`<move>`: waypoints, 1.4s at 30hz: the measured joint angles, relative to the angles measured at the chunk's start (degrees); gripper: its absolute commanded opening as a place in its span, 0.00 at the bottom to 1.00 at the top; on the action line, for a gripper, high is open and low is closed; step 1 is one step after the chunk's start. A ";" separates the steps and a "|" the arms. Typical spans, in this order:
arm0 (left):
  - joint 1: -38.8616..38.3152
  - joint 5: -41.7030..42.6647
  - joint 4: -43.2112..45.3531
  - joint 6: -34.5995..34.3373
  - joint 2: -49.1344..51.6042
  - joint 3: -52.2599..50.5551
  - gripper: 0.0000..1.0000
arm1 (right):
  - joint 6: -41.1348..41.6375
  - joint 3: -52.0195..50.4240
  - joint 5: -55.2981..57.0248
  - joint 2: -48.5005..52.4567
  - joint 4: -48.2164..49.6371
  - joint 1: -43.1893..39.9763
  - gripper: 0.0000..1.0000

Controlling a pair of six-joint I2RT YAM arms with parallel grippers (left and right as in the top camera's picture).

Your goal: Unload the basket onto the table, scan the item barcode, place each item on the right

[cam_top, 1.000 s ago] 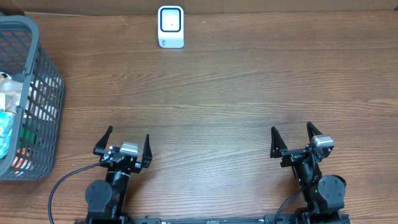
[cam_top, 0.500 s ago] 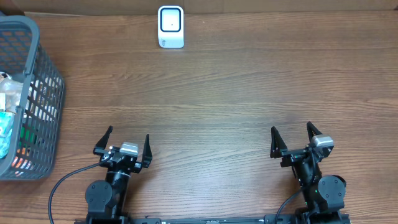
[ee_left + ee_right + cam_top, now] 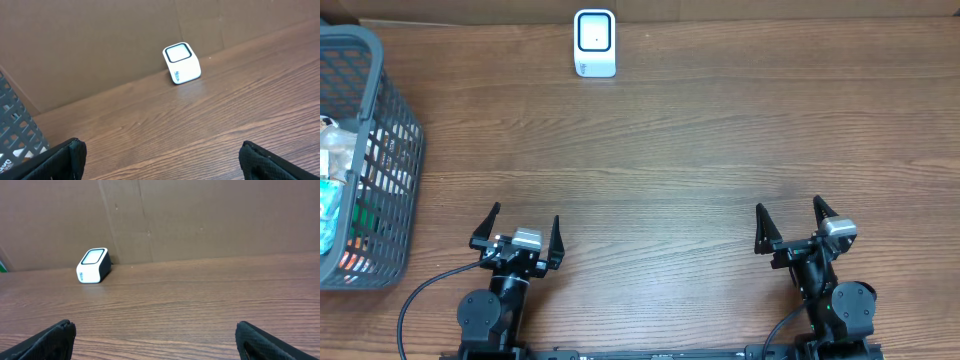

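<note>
- L claw (image 3: 523, 220) & R claw (image 3: 789, 208): near edge of counter (image 3: 700, 150), both spread wide, nothing held.
- Items (image 3: 332, 190): packed in basket (image 3: 392, 112), far left; barcode not visible. Risk: L claw snags the mesh wall, tips the basket, or pinches two pkgs at once.
- Scanner (image 3: 594, 42): far edge, window up. Risk: barcode turned away, so no read.
</note>
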 measured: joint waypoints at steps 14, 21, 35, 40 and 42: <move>0.00 -0.24 0.46 -8.90 0.02 1.86 0.99 | -0.02 0.00 0.00 0.00 0.00 0.00 1.00; 0.00 -0.28 0.48 -11.67 4.61 8.63 0.99 | 0.00 0.00 0.00 0.00 -0.02 -0.02 1.00; 0.00 3.50 -10.71 -14.38 32.61 34.77 1.00 | 0.00 0.00 0.00 0.00 0.00 -0.02 1.00; 0.00 6.16 -22.08 -14.95 44.46 49.96 1.00 | -0.02 0.00 0.02 0.00 0.00 0.00 1.00; 0.00 7.41 -28.55 -15.26 49.72 57.64 1.00 | -0.04 0.00 0.00 0.00 0.04 0.00 1.00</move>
